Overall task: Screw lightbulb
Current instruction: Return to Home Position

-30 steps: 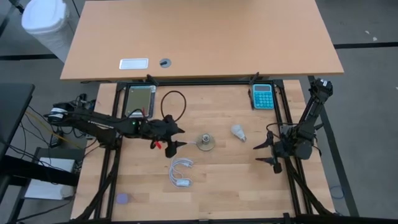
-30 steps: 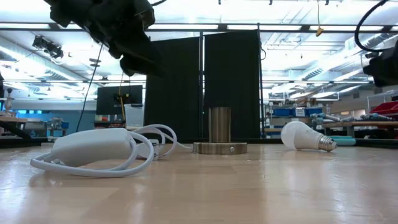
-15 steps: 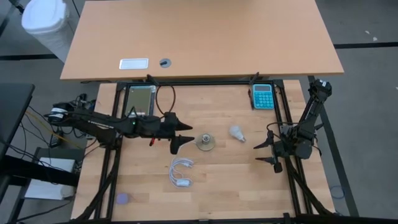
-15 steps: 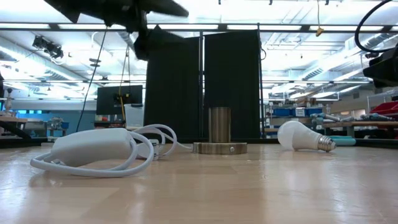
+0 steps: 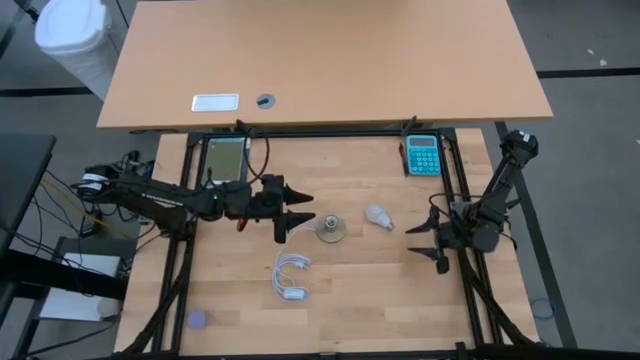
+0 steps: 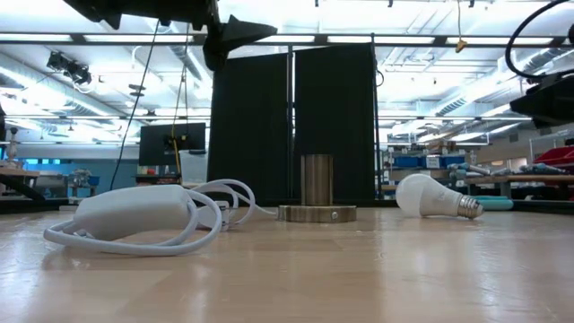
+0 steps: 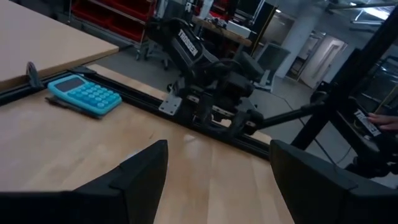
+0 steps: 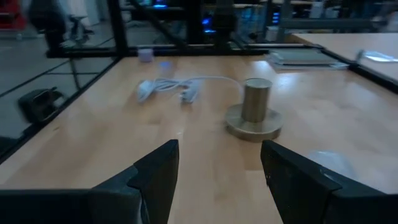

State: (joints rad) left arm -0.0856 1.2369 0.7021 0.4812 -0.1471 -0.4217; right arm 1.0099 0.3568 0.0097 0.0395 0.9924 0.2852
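Observation:
The white lightbulb (image 5: 377, 214) lies on its side on the table, just right of the round metal socket (image 5: 330, 228), which stands on its flat disc. In the low view the lightbulb (image 6: 429, 197) points its screw base to the right. My left gripper (image 5: 298, 210) is open and empty, raised above the table just left of the socket; the left wrist view (image 7: 217, 180) shows its fingers spread. My right gripper (image 5: 425, 245) is open and empty, low at the table's right edge, to the right of the lightbulb; it faces the socket (image 8: 254, 112).
A coiled white cable with its adapter (image 5: 290, 278) lies near of the socket. A teal calculator (image 5: 422, 155) sits at the far right, a metal plate (image 5: 225, 160) at the far left, and a small purple thing (image 5: 197, 319) at the near left corner.
My left gripper has risen and gone toward the table's right and far edges, closer to the socket, tipping up from pointing downward to about level. The lightbulb has rolled a little toward the socket.

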